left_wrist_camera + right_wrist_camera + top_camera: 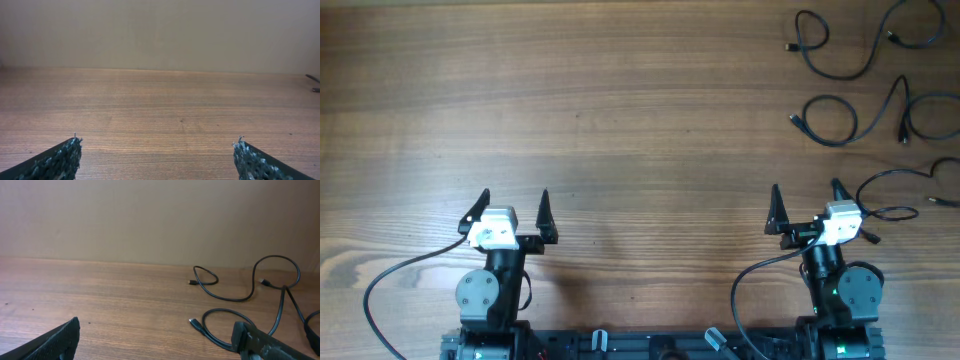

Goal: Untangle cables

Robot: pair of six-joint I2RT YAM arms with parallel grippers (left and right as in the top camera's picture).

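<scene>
Three black cables lie apart from each other at the table's far right in the overhead view: a far one (842,76), a middle one (830,97) and a near one (895,172). My right gripper (807,205) is open and empty, just left of the near cable. In the right wrist view the gripper (156,330) is open over bare wood, with the far cable (235,299) and the middle cable's loop (220,311) ahead to the right. My left gripper (515,210) is open and empty at the front left, far from the cables; its wrist view (157,145) shows bare wood.
The wooden table (620,110) spreads out to the left of the cables. The arm bases (660,345) and their own black supply leads sit at the front edge. A cable end (312,79) shows at the right edge of the left wrist view.
</scene>
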